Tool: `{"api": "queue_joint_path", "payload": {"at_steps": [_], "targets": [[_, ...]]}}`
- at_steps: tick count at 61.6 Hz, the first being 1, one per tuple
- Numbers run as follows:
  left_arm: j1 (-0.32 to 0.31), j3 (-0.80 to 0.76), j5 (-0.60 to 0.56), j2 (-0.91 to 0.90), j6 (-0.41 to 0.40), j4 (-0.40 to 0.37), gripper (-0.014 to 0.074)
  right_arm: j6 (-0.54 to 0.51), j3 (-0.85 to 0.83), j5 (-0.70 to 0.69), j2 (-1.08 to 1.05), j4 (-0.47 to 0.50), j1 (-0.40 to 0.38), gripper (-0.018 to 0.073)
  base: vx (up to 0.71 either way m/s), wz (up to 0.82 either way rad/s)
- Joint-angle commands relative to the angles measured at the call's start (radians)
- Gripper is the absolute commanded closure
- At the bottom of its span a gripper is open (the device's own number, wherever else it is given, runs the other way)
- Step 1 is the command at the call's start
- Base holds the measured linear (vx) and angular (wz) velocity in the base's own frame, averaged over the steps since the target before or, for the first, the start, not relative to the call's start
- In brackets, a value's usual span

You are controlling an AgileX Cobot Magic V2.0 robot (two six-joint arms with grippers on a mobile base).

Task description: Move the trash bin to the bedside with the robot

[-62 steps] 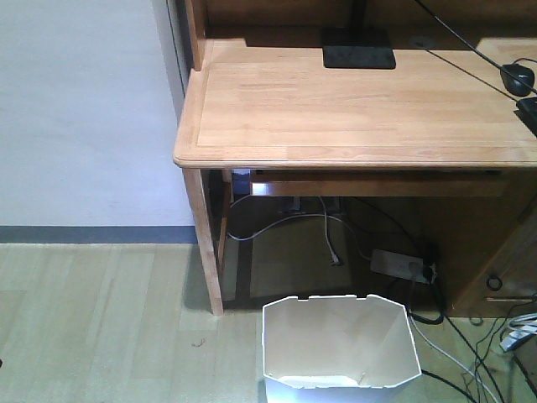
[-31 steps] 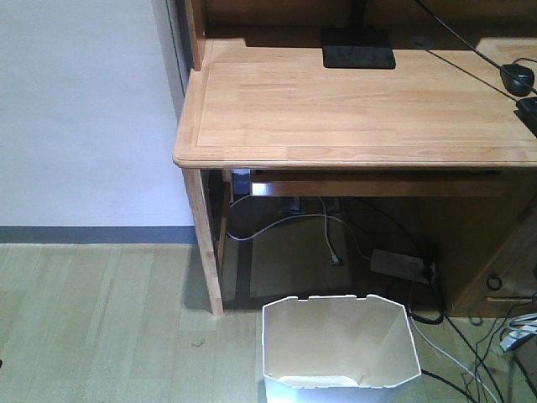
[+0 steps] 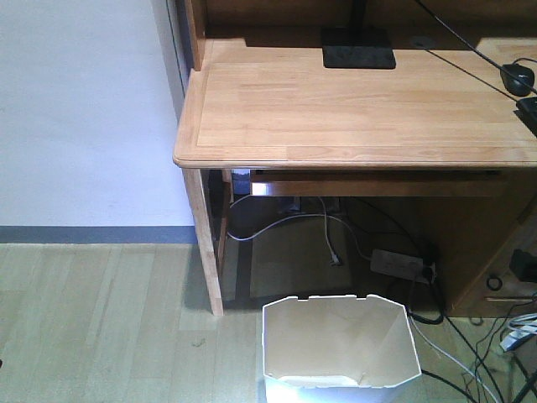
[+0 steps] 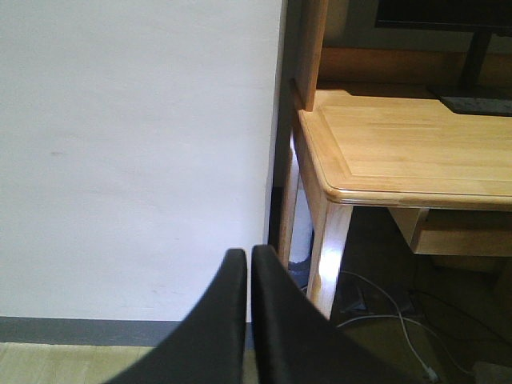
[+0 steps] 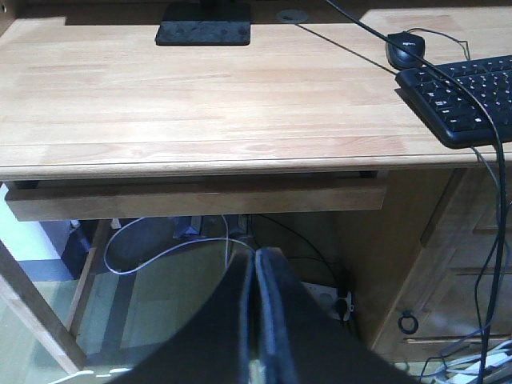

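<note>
Nothing much has moved: the trash bin [image 3: 336,340] stands where it was a second ago, upright on the wood floor just in front of the desk [image 3: 352,109]. Left gripper [image 4: 245,260] pressed together, empty, facing a white wall. Right gripper [image 5: 254,260] also together, empty, facing the desk's underside

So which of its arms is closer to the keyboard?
Right. The right gripper sits before the desk, keyboard just up to its right; the left gripper faces the wall beside the desk's left corner.
</note>
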Motion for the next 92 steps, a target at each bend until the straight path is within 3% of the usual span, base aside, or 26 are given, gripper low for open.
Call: {"api": "queue_joint_path", "payload": {"at_steps": [1, 10, 23, 32, 60, 79, 92], "targets": [[0.0, 0.019, -0.069, -0.015, -0.006, -0.004, 0.0602, -0.018, -0.037, -0.06, 0.007, -0.003, -0.001, 0.0506, 0.0, 0.0], [0.0, 0.019, -0.069, -0.015, -0.006, -0.004, 0.0602, -0.018, -0.037, -0.057, 0.007, -0.008, -0.001, 0.0385, 0.0, 0.0], [0.0, 0.019, -0.069, -0.015, -0.006, -0.004, 0.0602, -0.018, -0.037, -0.046, 0.007, -0.008, -0.001, 0.0133, 0.0, 0.0], [0.0, 0.019, -0.069, -0.015, -0.006, -0.004, 0.0602, -0.018, -0.037, -0.047, 0.007, -0.008, -0.001, 0.0037, 0.0, 0.0], [0.0, 0.019, -0.069, -0.015, -0.006, -0.004, 0.0602, -0.015, -0.086, -0.049, 0.029, 0.004, -0.001, 0.0028, 0.0, 0.0], [0.0, 0.019, -0.069, -0.015, -0.006, -0.004, 0.0602, -0.039, -0.321, 0.235, 0.307, 0.005, -0.001, 0.0028, 0.0, 0.0], [0.0, 0.019, -0.069, -0.015, -0.006, -0.004, 0.0602, -0.154, -0.414, 0.316, 0.499, 0.077, -0.001, 0.0028, 0.0, 0.0]]}}
